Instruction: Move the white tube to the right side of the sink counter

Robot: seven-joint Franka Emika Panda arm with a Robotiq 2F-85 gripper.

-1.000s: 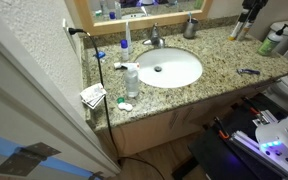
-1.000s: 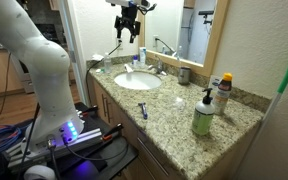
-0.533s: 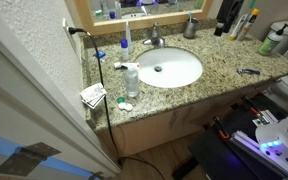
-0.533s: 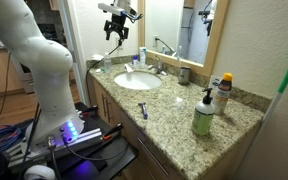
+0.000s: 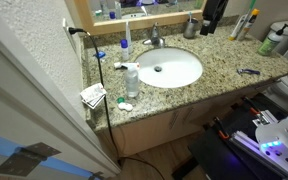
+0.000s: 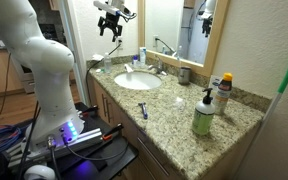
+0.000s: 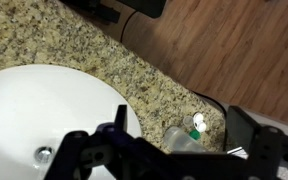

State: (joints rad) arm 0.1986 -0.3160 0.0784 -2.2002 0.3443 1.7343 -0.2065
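The sink counter (image 5: 224, 62) is speckled tan granite with an oval white basin (image 5: 169, 68) and shows in both exterior views (image 6: 174, 100). The white tube (image 5: 121, 66) is a tiny slim shape lying left of the basin, behind the clear bottle (image 5: 132, 80); it is too small to see well. My gripper (image 5: 214, 12) hangs high above the counter (image 6: 112, 25), open and empty. In the wrist view the gripper (image 7: 169, 150) looks down on the basin (image 7: 34, 120), the clear bottle (image 7: 181, 140) and two white caps (image 7: 197, 122). The white tube is not in the wrist view.
A taller white tube with a blue end (image 5: 127, 38) stands by the metal tap (image 5: 156, 38). A razor (image 5: 248, 71) lies to the right of the basin. A green soap dispenser (image 6: 203, 113), bottles (image 6: 222, 95) and a cup (image 6: 184, 75) stand by the mirror. Papers (image 5: 92, 95) lie at the counter's left edge.
My gripper has moved steadily leftward above the counter in both exterior views, staying high and open. Nothing on the counter has moved.
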